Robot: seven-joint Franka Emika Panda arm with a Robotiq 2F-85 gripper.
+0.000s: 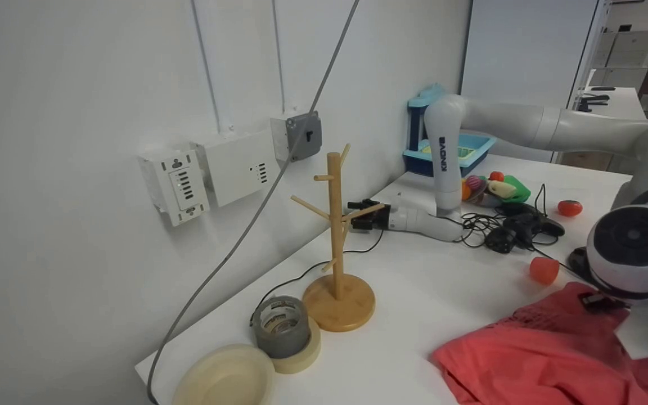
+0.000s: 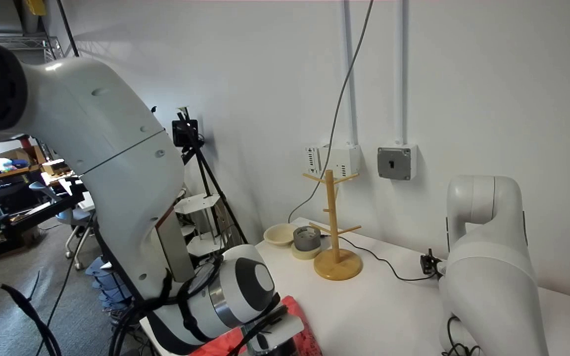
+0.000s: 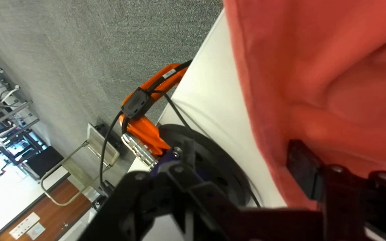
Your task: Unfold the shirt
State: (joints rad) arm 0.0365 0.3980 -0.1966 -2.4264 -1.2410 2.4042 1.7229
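Observation:
The salmon-red shirt (image 1: pixel 538 360) lies wrinkled and bunched on the white table, with faint dark marks near its far edge. Only a part of it (image 2: pixel 302 329) shows past the arm in an exterior view. In the wrist view the shirt (image 3: pixel 347 83) fills the right side, its hemmed edge running down between the fingers. My gripper (image 3: pixel 242 149) is open, fingers wide apart. One finger (image 3: pixel 302 165) stands over or against the fabric; whether it touches cannot be told. The opposite finger (image 3: pixel 189 152) is beyond the edge, off the cloth. No cloth is pinched.
A red cup (image 1: pixel 544 270) stands just beyond the shirt. Farther off are a wooden mug tree (image 1: pixel 336 236), tape rolls (image 1: pixel 283 332), a bowl (image 1: pixel 225 377) and a Kinova arm (image 1: pixel 445 152). A black round base (image 3: pixel 213 164) with an orange part (image 3: pixel 149 132) sits near the table edge.

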